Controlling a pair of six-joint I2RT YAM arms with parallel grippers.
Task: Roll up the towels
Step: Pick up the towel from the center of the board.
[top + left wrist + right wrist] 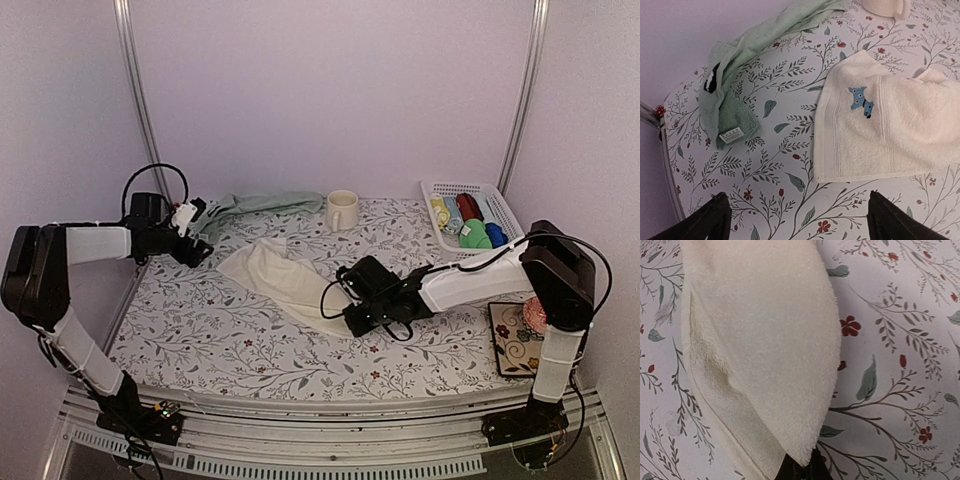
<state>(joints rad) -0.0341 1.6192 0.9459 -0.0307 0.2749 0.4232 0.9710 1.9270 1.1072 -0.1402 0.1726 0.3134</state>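
A: From the overhead camera, where are the towels?

B: The cream towel point(283, 278) lies loosely bunched mid-table, running diagonally. The green towel point(255, 206) is a crumpled strip at the far edge, just beside the mug point(342, 210). The right gripper point(350, 308) is clenched on the cream towel's near-right corner. The left gripper point(203, 232) hovers by the green towel's left end, spread wide and holding nothing.

A: Room to work?

B: The table point(220, 340) has a flat floral cover with bare space in front. A basket point(470, 215) sits at the far right, and walls close in on three sides.

A: And the left wrist camera?

B: Its fingers point(710, 220) stand apart over bare cover. The cream towel shows a hemmed edge and a blue dog mark point(860, 102); the green one shows a sewn label point(731, 134). Both look like light, limp terry that will sag and fold from any single hold. I'd judge the hemmed corners the best place to grip.

A: Right wrist?

B: The cream towel's corner tapers down into the closed fingertips point(795, 472), so it is grasped there, by thin fabric only. The pile looks grippy rather than slippery, and it may drag on the cover. Held by one corner, the rest will trail; rolling it evenly likely needs it spread flat first.
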